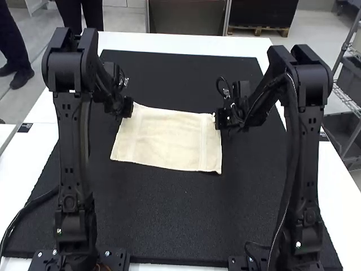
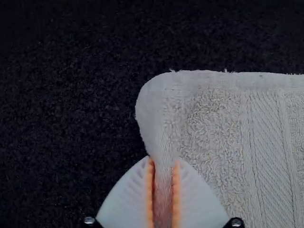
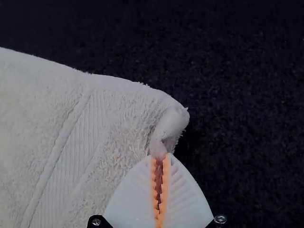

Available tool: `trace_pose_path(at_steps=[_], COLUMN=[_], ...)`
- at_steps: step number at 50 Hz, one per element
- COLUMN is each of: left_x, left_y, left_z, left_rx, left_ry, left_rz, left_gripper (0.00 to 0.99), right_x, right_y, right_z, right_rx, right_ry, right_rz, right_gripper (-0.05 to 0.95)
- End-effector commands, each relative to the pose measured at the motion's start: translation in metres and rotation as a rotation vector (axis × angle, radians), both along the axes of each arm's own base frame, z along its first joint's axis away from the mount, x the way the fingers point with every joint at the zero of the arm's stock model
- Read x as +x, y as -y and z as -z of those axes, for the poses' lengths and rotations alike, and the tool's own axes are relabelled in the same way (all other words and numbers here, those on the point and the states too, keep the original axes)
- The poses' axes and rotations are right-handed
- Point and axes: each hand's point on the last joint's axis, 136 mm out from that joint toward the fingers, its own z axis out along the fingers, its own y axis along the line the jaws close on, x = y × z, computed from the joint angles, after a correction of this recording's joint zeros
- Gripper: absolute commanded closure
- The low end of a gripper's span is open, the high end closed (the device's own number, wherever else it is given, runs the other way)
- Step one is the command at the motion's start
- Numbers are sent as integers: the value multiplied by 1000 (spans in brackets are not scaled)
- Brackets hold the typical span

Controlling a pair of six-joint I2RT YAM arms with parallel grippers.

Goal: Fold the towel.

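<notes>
Bordering every towel (image 1: 169,138) edge, roomy black mat (image 1: 175,214)

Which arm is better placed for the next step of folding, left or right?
Neither alone, I'd judge. The left gripper pinches the towel near its far left corner, the right gripper near its far right; bringing the far edge over probably needs both.

Robotics lab, with two arms (image 1: 70,147)
</notes>
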Motion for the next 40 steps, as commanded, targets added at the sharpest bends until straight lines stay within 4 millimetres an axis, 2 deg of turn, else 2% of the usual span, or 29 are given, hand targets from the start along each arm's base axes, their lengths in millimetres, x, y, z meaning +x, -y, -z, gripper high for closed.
trace_pose_path(at_steps=[1, 22, 40], left_x=[4, 2, -9], left_y=[-2, -8, -5], left_z=[3, -5, -25], left_rx=[8, -14, -23], left_ry=[12, 25, 53], left_rz=[-1, -2, 20], left_gripper=[974, 974, 974], right_x=[-1, -2, -2], right_y=[-4, 0, -1], right_z=[1, -3, -35], right_rx=[21, 54, 68], right_ry=[-12, -18, 42], right_rz=[-16, -24, -31], right_gripper=[916, 916, 916])
